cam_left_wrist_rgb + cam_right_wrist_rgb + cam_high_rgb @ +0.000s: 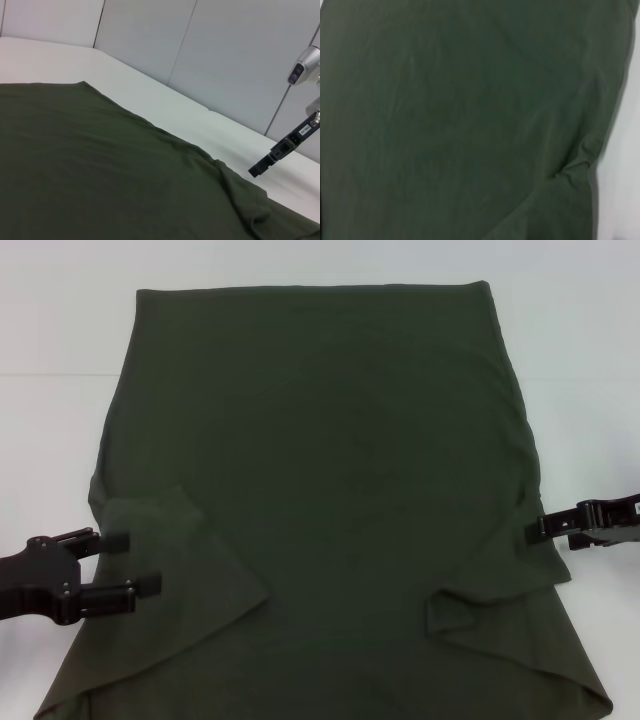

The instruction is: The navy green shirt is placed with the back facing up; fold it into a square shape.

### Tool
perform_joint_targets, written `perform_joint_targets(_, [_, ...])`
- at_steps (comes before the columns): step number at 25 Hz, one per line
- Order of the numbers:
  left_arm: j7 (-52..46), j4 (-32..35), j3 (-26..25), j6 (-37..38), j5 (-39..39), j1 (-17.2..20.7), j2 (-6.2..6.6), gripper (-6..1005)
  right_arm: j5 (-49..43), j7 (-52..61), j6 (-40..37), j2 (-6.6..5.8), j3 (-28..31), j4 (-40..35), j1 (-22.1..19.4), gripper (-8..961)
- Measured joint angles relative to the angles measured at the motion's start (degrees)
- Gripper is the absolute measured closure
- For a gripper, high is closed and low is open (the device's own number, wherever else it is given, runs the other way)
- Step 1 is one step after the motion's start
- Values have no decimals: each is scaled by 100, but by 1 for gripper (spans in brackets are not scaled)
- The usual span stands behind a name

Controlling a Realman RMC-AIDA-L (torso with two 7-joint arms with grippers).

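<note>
Head view looks down; wrist views skim the shared shirt (320, 480) closely.

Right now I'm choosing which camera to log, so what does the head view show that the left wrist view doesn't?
Only the head view shows the left gripper, fingers open at the navy green shirt's left edge, plus both sleeves folded inward. Only the left wrist view shows the grey wall panels behind the table. Both show the shirt lying on the white table and the right gripper at its right edge.

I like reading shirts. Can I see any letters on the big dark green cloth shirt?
No, the big dark green cloth shirt shows only plain fabric, no letters.
</note>
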Motion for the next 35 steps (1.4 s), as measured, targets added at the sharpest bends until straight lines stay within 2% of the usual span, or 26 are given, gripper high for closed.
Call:
perform_joint_targets(20, [0,2,0,-71,17,26,-21,112,-27,-7,119,138,-125,6,-49,116])
perform_joint_targets(35, [0,2,13,-121,18,26,-26,112,-61,1,149,138,-141,6,-74,117])
